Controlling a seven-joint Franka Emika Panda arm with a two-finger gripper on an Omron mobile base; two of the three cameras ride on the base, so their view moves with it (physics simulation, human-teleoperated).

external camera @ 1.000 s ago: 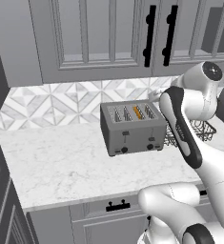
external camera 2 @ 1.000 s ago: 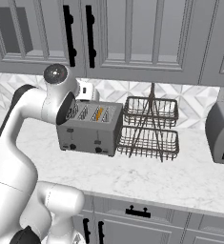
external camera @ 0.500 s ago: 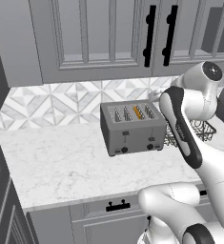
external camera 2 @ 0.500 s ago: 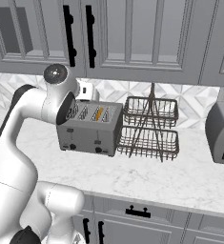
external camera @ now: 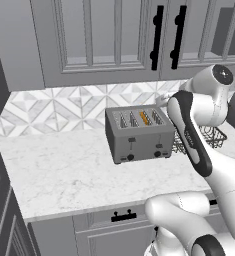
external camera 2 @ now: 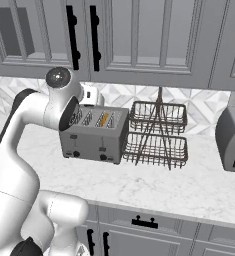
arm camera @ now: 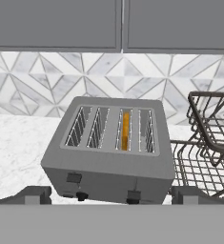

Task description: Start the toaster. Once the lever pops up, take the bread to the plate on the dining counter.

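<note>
Right now the toaster (external camera: pixel 139 132) sits on the marble worktop (external camera: pixel 64 170), front face with levers and knobs turned toward the robot, so the sliders are reachable from this side. Bread (arm camera: pixel 125 129) stands in the third slot from the left, sunk low, orange edge just showing; looks loaded and toasting, right lever already down. Wire dish rack (external camera 2: pixel 156 134) stands just beside the toaster on its right, touching or nearly, can't tell which.

Gripper (arm camera: pixel 111 194) hangs in front of and above the toaster, jaws spread wide, holding nothing; likely waiting for the lever to pop up.

Hard to read: from the left base camera the arm's elbow covers most of the rack. From the right base camera the arm's upper link hides the toaster's left corner. Lever positions are small and dark, up or down is not clear from the base cameras. An appliance (external camera 2: pixel 234 140) at the right edge is cut off. Fingertips are barely visible at the bottom of the hand camera.
</note>
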